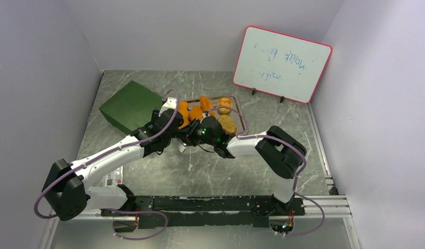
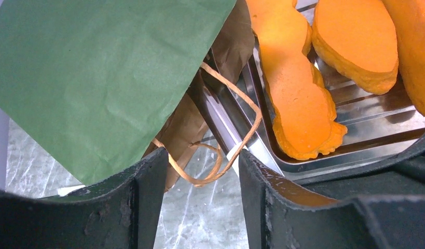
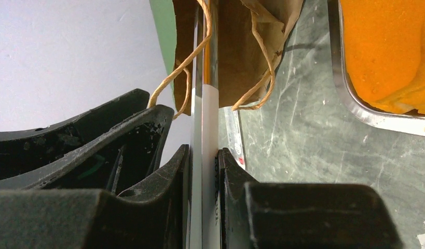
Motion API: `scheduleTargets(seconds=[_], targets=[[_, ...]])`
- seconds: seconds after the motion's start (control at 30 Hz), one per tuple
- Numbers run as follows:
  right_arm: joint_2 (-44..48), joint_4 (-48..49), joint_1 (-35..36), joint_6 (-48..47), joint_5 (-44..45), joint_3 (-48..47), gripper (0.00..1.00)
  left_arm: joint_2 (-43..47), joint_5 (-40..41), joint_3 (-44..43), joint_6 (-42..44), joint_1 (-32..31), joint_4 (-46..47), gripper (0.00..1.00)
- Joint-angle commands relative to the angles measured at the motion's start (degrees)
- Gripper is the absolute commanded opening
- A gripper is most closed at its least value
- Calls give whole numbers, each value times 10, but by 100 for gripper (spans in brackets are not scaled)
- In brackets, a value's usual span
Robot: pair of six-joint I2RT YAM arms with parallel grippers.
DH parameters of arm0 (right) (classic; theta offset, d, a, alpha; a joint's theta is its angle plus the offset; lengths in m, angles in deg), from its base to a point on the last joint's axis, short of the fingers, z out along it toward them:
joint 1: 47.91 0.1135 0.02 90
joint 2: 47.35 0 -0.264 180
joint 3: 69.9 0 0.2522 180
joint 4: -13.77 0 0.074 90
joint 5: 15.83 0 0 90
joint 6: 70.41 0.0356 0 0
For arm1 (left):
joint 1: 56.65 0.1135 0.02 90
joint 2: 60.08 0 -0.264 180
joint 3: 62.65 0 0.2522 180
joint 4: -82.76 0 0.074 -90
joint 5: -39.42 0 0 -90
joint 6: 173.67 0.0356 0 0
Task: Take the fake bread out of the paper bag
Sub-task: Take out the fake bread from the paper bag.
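"Where's the bread got to?"

"All the fake bread [image 1: 205, 102] I can see is on the metal tray [image 2: 379, 122], far middle of the worktop [image 1: 210, 171]. Long loaves are on its left, rounder pieces on its right. The paper bag [image 1: 129, 104] lies on its side just left of the tray, mouth towards it. I can't tell whether anything is left inside, because the mouth is dark."

"And the claws?"

"The right claw [image 3: 204, 155] is pinched tight on a pair of metal tongs [image 3: 205, 109] that point into the bag's mouth. The left claw [image 2: 202, 171] stands partly apart with nothing in it, and a loop of cord handle [image 2: 258, 118] hangs just beyond its tips."

"How would a loaf handle?"

"Light, hard and glossy, I'd guess, so slippery against metal. I'd take it across the middle, not by a tapering end. The bag is thin paper and would likely slide or crumple unless that free claw pins its lip or handle."

"Which camera helps most?"

"Overhead gives the layout, but the wrists hide both claws. Only the right wrist view shows the pinch on the tongs. Only the left wrist view shows its own gap, and the tongs running in beside the tray's rim."
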Motion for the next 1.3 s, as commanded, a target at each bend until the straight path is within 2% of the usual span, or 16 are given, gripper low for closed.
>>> scheduleTargets(seconds=[0.0,0.1,0.17,0.3,0.4,0.83,0.9,1.27], targets=[[18,41,-3,-4,-4,6,0,-7,24,5,10,-4,49,44],[22,41,-4,-4,-1,9,0,-12,25,2,6,-5,49,38],[24,39,-4,-5,0,11,0,-9,19,-9,-8,-5,33,37],[26,40,-4,-6,1,12,0,19,-12,-15,-14,-5,19,47],[26,42,-4,-5,3,12,0,18,-27,-17,-18,-5,1,49],[30,43,-4,-5,4,15,0,34,-68,-28,-29,-14,-38,50],[29,44,-4,-5,4,15,0,32,-62,-29,-53,-18,-49,50],[29,43,-4,-6,5,12,0,9,-31,-17,-54,-18,-50,51]])
